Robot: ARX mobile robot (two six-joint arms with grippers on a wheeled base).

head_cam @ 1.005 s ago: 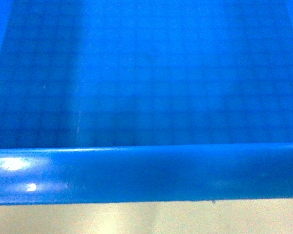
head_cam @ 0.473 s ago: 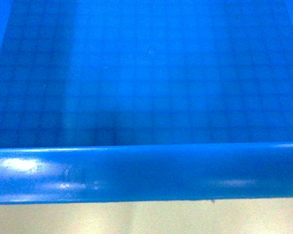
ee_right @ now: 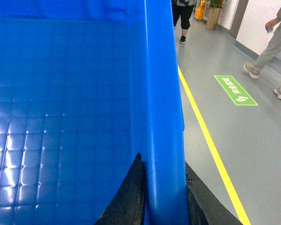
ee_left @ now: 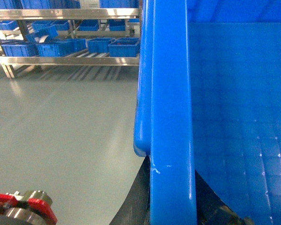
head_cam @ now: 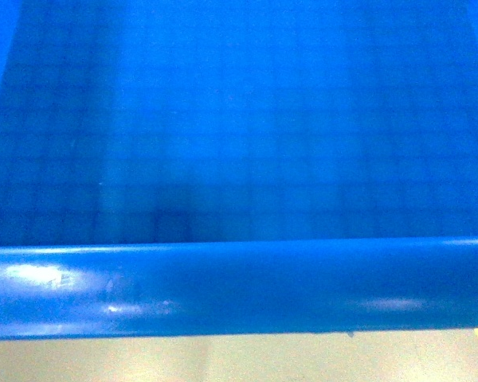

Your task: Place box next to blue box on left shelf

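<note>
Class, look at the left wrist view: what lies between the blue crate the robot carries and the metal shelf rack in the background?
Only bare grey floor separates the crate from the shelf rack, which holds smaller blue bins.

My head view is soft and oversaturated, glare streaking the box point(head_cam: 239, 290) rim, while both my wrist views are sharper and evenly lit, highlights dotting its floor.
</note>
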